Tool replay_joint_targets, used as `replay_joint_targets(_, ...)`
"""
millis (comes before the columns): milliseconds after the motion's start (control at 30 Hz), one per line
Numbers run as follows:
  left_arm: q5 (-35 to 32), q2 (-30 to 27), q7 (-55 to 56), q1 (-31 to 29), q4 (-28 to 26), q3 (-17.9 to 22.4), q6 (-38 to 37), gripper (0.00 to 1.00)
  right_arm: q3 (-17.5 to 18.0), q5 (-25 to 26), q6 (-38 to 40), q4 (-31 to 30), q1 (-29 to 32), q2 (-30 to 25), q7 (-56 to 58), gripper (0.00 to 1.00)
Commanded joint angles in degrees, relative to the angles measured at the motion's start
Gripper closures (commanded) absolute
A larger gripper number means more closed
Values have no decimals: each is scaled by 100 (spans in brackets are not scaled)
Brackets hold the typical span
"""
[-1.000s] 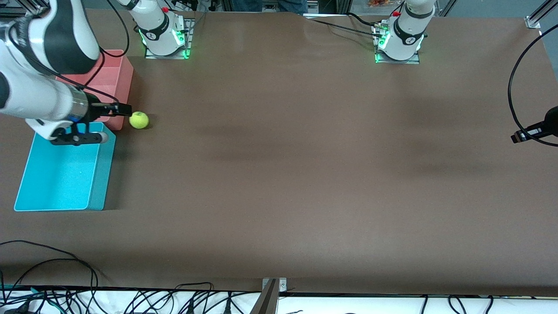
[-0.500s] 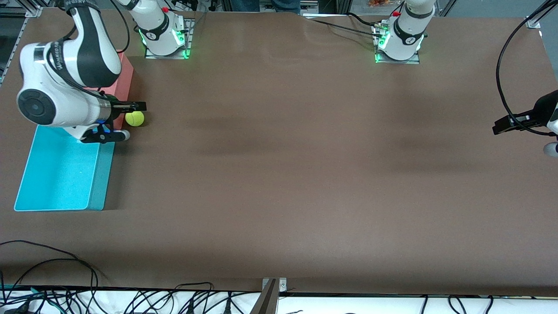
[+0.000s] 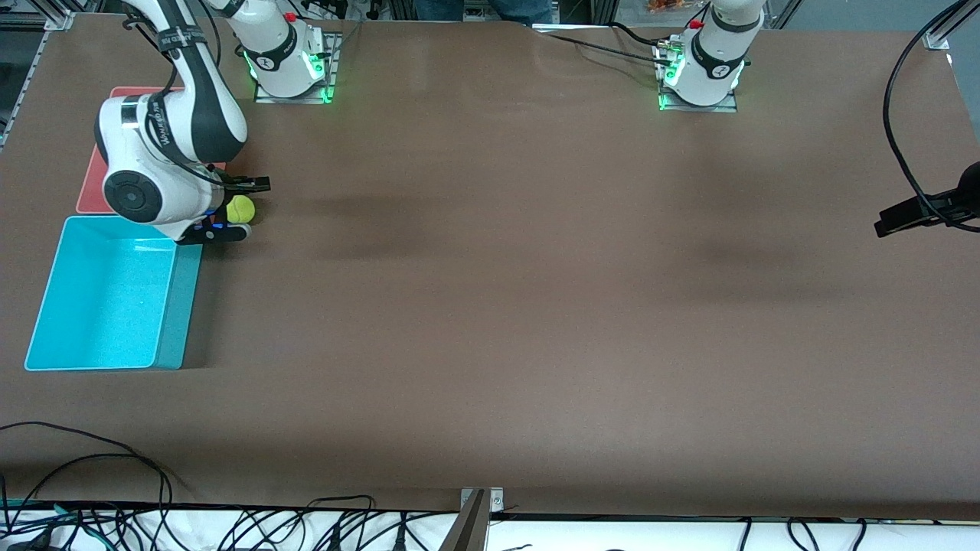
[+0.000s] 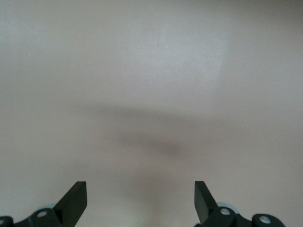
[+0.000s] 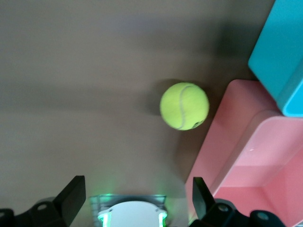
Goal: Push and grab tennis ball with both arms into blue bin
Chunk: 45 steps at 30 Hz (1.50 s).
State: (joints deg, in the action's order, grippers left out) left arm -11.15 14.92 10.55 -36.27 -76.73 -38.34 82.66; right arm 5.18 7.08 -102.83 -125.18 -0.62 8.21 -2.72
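Tennis ball (image 3: 240, 208) rests on the brown tabletop (image 3: 536, 291) at the right arm's end, just beside the corner of the pink-red bin (image 3: 96, 187) and near the blue bin (image 3: 107, 295), which lies nearer the front camera; ball is outside both bins. Being round, it has no long axis and no heading; in the right wrist view the ball (image 5: 184, 106) shows a curved seam, w/ the pink-red bin (image 5: 246, 156) wall close alongside and a corner of the blue bin (image 5: 281, 52) past it. Right gripper (image 3: 237, 208) is still well above the ball, one dark finger showing on each side of it in the front view; jaws apart, not closed on the ball, w/ finger tips (image 5: 71, 194) spread wide in the wrist view. Right arm (image 3: 164, 153) bends over the pink-red bin from its green-lit base (image 3: 287, 65). Left gripper (image 3: 915, 214) hangs over the tabletop edge at the left arm's end, well apart from the ball; jaws apart, fingers (image 4: 75, 198) spread over bare tabletop. Vs. 0.5 s ago: right arm's wrist has swung nearer the ball, uncovering more of the blue bin; ball approx. unmoved; left gripper shifted only slightly.
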Motion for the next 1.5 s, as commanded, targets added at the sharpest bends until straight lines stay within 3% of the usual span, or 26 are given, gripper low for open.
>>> replay_joint_targets(0, 192, 108, -176, -29, 299, -7, -74, 0, -8, 408, -527, -393, 27, 57, 17, 0)
replay_joint_targets(167, 358, 99, -185, -82, 299, 1, 119, 0, -43, 513, -738, -402, 36, 347, 26, 0)
replay_joint_targets(333, 403, 55, -185, -82, 299, 2, 119, 0, -253, 961, -984, -411, 45, 628, 17, 0)
replay_joint_targets(633, 420, 29, -185, -82, 299, 19, 207, 0, -386, 962, -1468, -472, 89, 963, 26, 0)
replay_joint_targets(767, 420, -59, -184, 110, 255, 211, 304, 0, -430, 971, -1775, -630, 106, 998, 35, 0)
replay_joint_targets(800, 499, -294, -158, 1051, 168, 1222, 295, 0, -499, 971, -1846, -639, 115, 1068, 35, 7)
replay_joint_targets(1000, 1034, -524, -158, 2113, -17, 2548, 286, 0, -500, 971, -1811, -630, 115, 1060, 44, 27)
replay_joint_targets(1133, 1483, -779, -158, 3465, -324, 4137, 286, 0, -491, 953, -1706, -569, 80, 1068, 79, 52)
replay_joint_targets(1200, 1519, -876, -158, 4081, -456, 4780, 286, 0, -483, 944, -1601, -508, 71, 1068, 26, 59)
replay_joint_targets(1300, 1519, -938, -150, 4470, -580, 5090, 286, 0, -465, 944, -1390, -367, 71, 1060, -9, 59)
replay_joint_targets(1467, 1510, -1017, -141, 4497, -694, 5064, 295, 0, -439, 918, -863, 133, 71, 1042, 96, 59)
